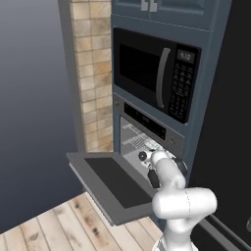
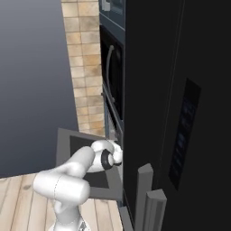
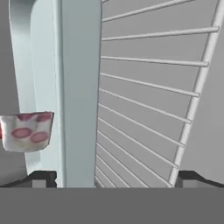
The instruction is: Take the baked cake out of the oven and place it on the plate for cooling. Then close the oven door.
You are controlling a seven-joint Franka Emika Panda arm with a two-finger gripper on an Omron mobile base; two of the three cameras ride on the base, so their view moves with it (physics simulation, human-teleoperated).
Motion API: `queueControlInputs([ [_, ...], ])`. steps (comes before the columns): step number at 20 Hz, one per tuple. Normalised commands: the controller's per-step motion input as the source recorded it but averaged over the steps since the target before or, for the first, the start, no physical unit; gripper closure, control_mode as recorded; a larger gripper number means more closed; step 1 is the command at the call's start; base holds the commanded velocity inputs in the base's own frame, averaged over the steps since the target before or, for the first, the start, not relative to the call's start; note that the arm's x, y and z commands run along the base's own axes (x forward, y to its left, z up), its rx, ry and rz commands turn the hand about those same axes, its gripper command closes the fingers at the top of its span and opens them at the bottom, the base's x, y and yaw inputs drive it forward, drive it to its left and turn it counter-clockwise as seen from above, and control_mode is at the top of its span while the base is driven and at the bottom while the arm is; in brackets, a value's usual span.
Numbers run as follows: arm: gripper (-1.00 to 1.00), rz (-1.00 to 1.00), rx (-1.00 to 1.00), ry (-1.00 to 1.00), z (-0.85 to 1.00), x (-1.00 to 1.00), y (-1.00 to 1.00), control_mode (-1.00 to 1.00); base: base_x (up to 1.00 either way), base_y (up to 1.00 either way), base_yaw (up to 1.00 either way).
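The oven (image 1: pixel 148 128) stands open, its oven door (image 1: pixel 111 182) dropped flat toward me, also seen from the other side as the oven door (image 2: pixel 71 143). My arm (image 1: pixel 164 172) reaches over the door into the cavity. In the hand view the baked cake (image 3: pixel 27 131), pale with red spots, lies at the left, just above my left fingertip (image 3: pixel 43 177). It rests on a pale tray (image 3: pixel 78 87) on the wire rack (image 3: pixel 148 109). My gripper (image 3: pixel 117 178) is open, nothing between its fingers. The plate is out of view.
A black microwave (image 1: pixel 152 71) sits right above the oven. A tall black fridge (image 2: pixel 180 113) stands close on the right. A tiled wall (image 1: pixel 93 73) borders the oven on the left, with wooden floor (image 1: pixel 59 225) below the door.
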Motion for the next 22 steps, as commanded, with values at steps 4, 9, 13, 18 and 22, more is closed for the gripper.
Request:
queueControlInputs([
  [4,-1.00,-0.01,-0.03,0.15,-0.72,0.09,0.00,-1.00,0.00,0.00,0.00],
  [9,1.00,-0.03,-0.06,0.28,-0.84,0.24,0.00,-1.00,0.00,0.00,0.00],
  [13,1.00,-0.04,-0.15,0.36,-1.00,0.38,0.09,-1.00,0.00,0.00,0.00],
  [18,1.00,-0.06,-0.19,0.47,-1.00,0.32,0.34,-1.00,0.00,0.00,0.00],
  [22,1.00,-0.10,-0.11,0.69,-1.00,0.28,0.73,-1.00,0.00,0.00,0.00],
])
